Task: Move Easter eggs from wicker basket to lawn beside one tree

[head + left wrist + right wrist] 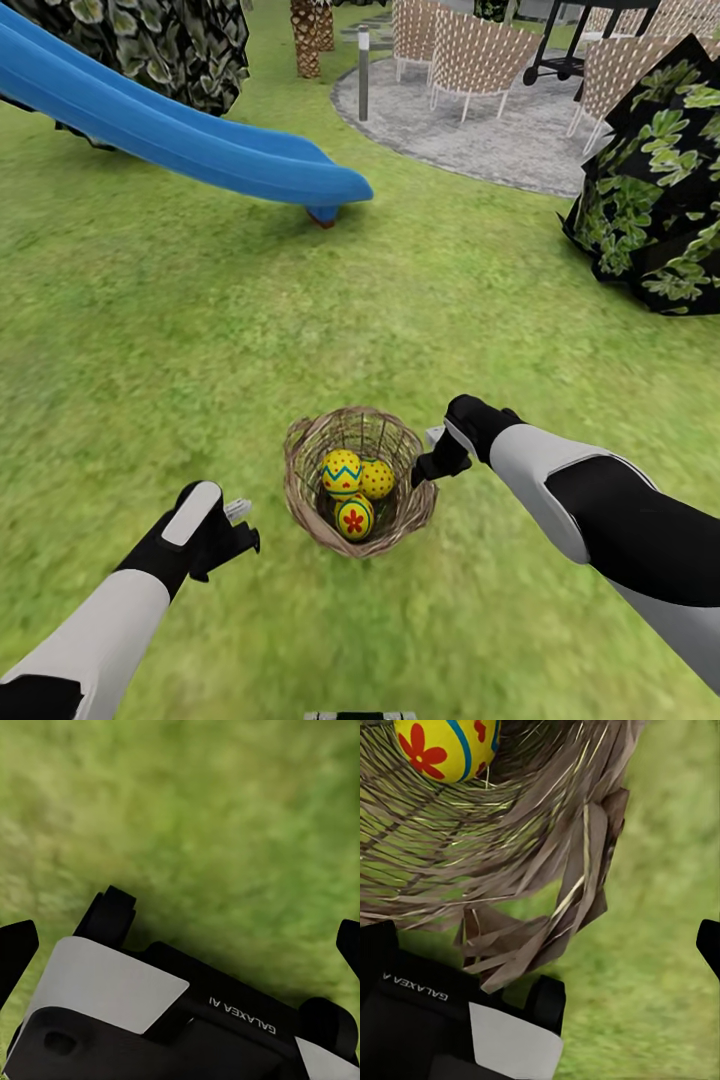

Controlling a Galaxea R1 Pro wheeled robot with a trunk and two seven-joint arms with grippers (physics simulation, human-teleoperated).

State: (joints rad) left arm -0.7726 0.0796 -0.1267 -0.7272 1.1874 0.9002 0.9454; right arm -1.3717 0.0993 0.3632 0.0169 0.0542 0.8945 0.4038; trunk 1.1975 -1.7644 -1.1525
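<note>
On the lawn (200, 350), listed left to right: far left, blue slide (200, 150); near left, my left gripper (240, 520), fingers spread wide over bare grass; centre, wicker basket (400, 505) holding all three Easter eggs (355, 490); just right of its rim, my right gripper (432, 462), opening not discernible, holding nothing; far right, dark leafy foliage (655, 200), gravel circle (480, 130) beyond.

Head camera is looking down over wicker basket (360, 480) on lawn (200, 320). Right wrist camera is viewing that basket close; left wrist camera is facing grass close.
</note>
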